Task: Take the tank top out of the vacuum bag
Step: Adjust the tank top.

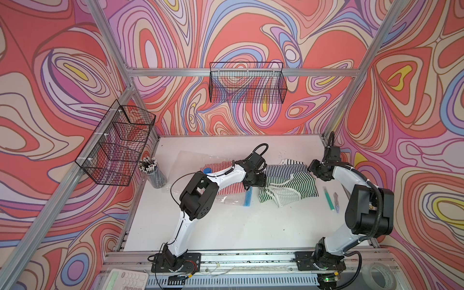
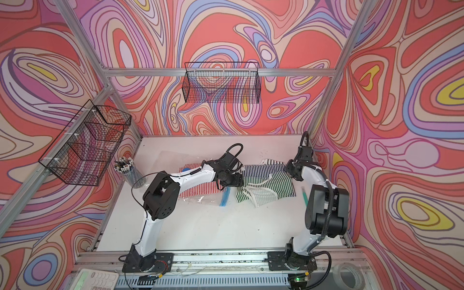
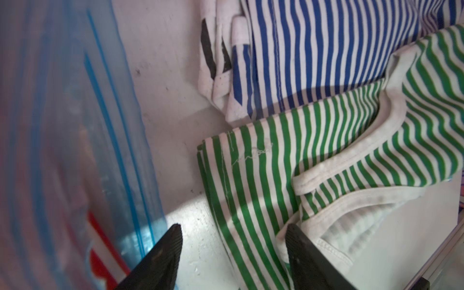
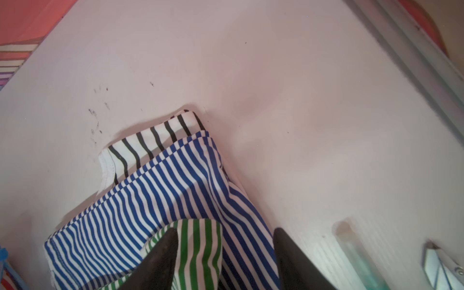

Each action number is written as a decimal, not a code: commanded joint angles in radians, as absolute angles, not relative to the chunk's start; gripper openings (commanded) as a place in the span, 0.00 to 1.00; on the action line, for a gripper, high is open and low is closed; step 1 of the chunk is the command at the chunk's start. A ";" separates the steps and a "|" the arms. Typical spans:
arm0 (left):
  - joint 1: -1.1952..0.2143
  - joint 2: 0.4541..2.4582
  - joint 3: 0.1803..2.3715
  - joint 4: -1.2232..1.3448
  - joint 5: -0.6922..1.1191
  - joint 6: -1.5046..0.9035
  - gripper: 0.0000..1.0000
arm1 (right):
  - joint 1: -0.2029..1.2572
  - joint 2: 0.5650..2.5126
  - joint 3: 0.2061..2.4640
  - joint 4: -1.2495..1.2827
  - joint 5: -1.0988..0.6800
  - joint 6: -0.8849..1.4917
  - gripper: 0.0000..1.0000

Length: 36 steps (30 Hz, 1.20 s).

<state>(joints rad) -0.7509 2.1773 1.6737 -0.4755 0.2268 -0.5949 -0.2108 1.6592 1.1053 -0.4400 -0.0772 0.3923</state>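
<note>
Mid-table, the vacuum bag [image 1: 193,159] lies with a red-striped top [image 1: 227,190] inside; the green-striped tank top [image 1: 298,185] sprawls just right of it. Left gripper [image 3: 233,231] gapes wide, empty, between them; right gripper [image 4: 224,233] hangs wide over the blue-striped top [image 4: 175,190].

- The vacuum bag [image 1: 187,157] is clear, with a light-blue zip strip [image 1: 248,197] and a deeper blue valve cap [image 1: 207,171].
- Showing through it is a red-and-white striped top [image 1: 229,189].
- To its right lies a green-and-white striped tank top [image 1: 298,187] with white trim.
- Beyond that is a blue-and-white striped garment [image 1: 276,170].
- Farthest are black-and-white stripes, possibly another top [image 4: 150,143].
- The table [image 1: 226,226] is white.
- The walls [image 1: 251,30] swirl in red, pink, lilac, blue and yellow.
</note>
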 commanded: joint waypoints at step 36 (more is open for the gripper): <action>-0.747 2.331 1.832 -0.485 0.193 -0.563 0.00 | -0.213 1.652 1.048 -0.373 -0.200 0.377 0.66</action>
